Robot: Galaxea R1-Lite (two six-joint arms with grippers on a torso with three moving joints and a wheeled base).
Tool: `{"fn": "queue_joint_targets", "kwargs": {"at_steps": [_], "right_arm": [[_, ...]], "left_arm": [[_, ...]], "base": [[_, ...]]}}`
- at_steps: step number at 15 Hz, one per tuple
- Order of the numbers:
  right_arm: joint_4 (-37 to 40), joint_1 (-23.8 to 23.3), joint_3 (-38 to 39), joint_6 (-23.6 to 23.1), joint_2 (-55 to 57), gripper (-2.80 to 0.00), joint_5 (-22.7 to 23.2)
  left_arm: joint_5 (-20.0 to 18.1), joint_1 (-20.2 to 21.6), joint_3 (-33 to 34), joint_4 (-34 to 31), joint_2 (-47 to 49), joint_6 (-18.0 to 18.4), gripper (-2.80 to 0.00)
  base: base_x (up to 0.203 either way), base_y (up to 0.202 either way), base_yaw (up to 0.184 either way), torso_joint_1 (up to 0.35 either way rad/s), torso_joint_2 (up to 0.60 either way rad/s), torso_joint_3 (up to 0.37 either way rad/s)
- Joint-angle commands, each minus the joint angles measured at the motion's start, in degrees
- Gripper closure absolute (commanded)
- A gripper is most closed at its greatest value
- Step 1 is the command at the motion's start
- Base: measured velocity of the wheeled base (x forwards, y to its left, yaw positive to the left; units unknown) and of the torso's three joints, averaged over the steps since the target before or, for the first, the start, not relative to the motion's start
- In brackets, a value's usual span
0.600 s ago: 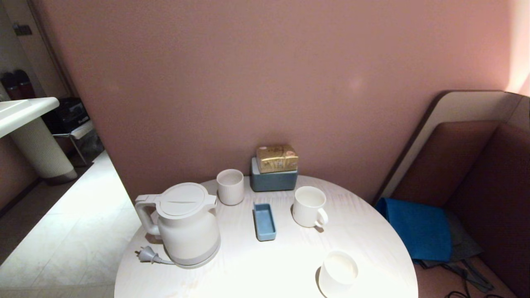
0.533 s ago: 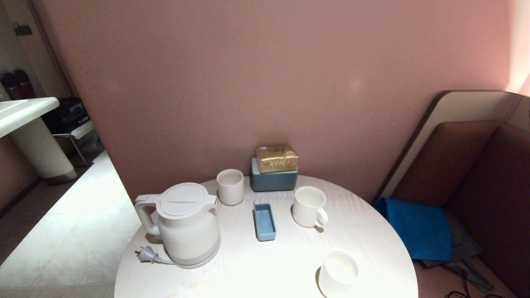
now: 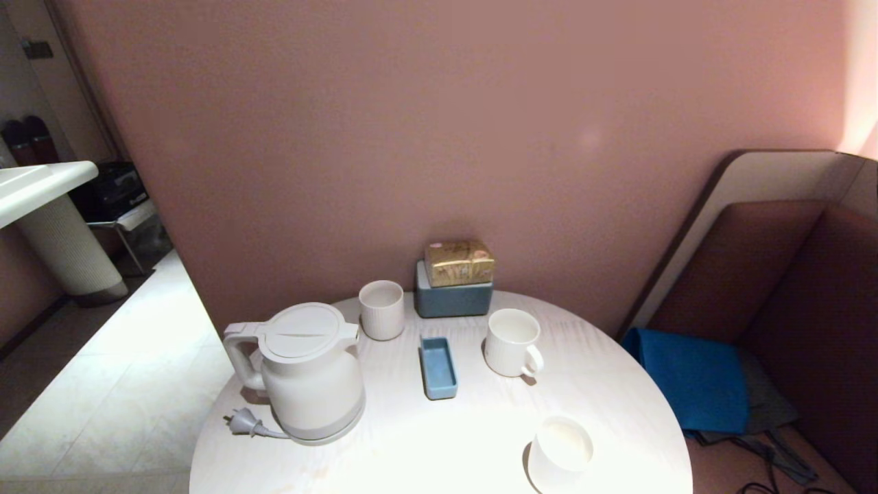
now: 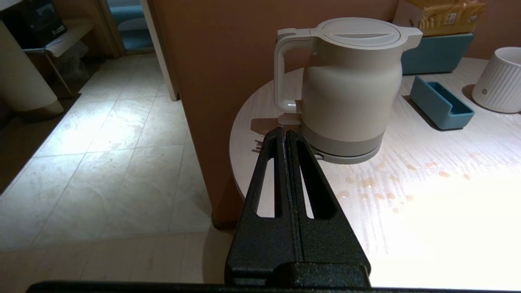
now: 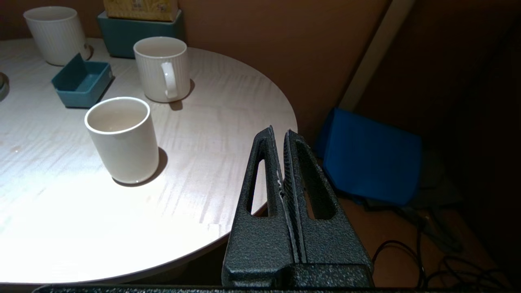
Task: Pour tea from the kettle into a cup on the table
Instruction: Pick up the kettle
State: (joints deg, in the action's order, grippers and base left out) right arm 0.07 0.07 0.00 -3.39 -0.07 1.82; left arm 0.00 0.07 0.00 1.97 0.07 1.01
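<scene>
Both grippers sit off the table's near edge, neither in my head cam. Left gripper [image 4: 285,132] has fingers pressed together, holding nothing, aimed toward the kettle's handle side from short of the rim. Right gripper [image 5: 279,132] likewise closed & empty, hanging over the near-right rim of the table [image 3: 439,446].

Nearest on the top, right side: smooth white cup [image 3: 561,453], handleless, upright, looks empty in my right wrist cam. Near-left: kettle [image 3: 305,374], upright on its grey base, lid down, handle pointing left, plug [image 3: 241,422] lying just beside the base on the left. Small tea-coloured drops [image 4: 382,189] dot the top near the kettle.

Mid-table: blue tray [image 3: 437,367], lengthwise near-to-far, between kettle & the cup [image 3: 511,343]. Cup is right of centre, upright, handle toward near-right, well apart from the kettle; can't tell if anything's in it.

Farther: ribbed handleless cup [image 3: 382,310], then blue box [image 3: 453,298] with a gold pack [image 3: 458,262] on top, against the wall.
</scene>
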Motion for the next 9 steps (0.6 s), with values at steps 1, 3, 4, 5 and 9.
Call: {"fn": "queue_joint_targets", "kwargs": {"at_steps": [1, 3, 4, 5, 9], "right_arm": [[0.01, 0.01, 0.0, -0.04, 0.07, 0.0, 0.03], [0.01, 0.01, 0.0, -0.04, 0.07, 0.0, 0.03], [0.01, 0.01, 0.0, -0.04, 0.07, 0.0, 0.03], [0.01, 0.01, 0.0, -0.04, 0.07, 0.0, 0.03], [0.01, 0.01, 0.0, -0.04, 0.07, 0.0, 0.03]], "left_arm": [[-0.08, 0.06, -1.79, -0.19, 0.24, 0.11, 0.0], [-1.02, 0.04, -9.59, -2.0, 4.73, 0.12, 0.0], [-1.46, 0.03, -12.57, -2.38, 8.96, 0.17, 0.0], [-1.82, 0.02, -15.07, -1.93, 13.43, 0.38, 0.0], [-2.54, 0.02, -19.38, 7.68, 27.22, 2.42, 0.0]], "base": [[0.0, 0.0, 0.0, 0.0, 0.0, 0.0], [0.0, 0.0, 0.0, 0.0, 0.0, 0.0], [0.0, 0.0, 0.0, 0.0, 0.0, 0.0], [0.0, 0.0, 0.0, 0.0, 0.0, 0.0], [0.0, 0.0, 0.0, 0.0, 0.0, 0.0]]}}
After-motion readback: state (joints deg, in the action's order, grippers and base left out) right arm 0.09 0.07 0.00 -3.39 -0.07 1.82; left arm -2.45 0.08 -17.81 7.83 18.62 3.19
